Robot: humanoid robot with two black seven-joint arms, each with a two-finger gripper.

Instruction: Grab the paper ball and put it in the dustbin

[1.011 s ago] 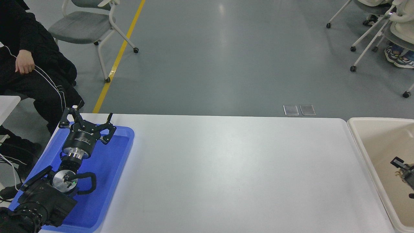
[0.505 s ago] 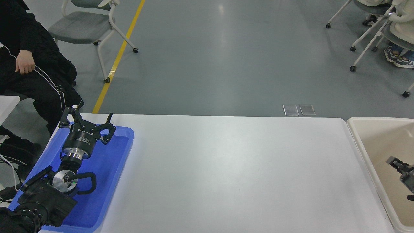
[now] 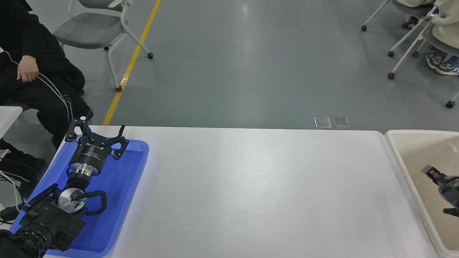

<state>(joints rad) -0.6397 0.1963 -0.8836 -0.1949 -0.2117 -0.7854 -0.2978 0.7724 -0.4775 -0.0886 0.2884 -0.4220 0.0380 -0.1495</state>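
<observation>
The cream-white dustbin (image 3: 404,172) stands at the table's right end, partly cut off by the picture's edge. My right gripper (image 3: 439,191) comes in from the right edge and hangs over the dustbin's beige inside. Its fingers are spread and nothing shows between them. The paper ball is not in view. My left gripper (image 3: 97,131) is parked at the lower left over the blue tray (image 3: 125,186), open and empty.
A white table (image 3: 251,186) spans the middle. A person in black sits at the far left, with a hand (image 3: 27,73) resting on a leg. Wheeled chairs stand at the far left (image 3: 96,28) and far right (image 3: 430,32).
My right gripper has moved left and a little up, further into view over the dustbin. A tan scrap beside it one second ago no longer shows. The left arm has not moved.
</observation>
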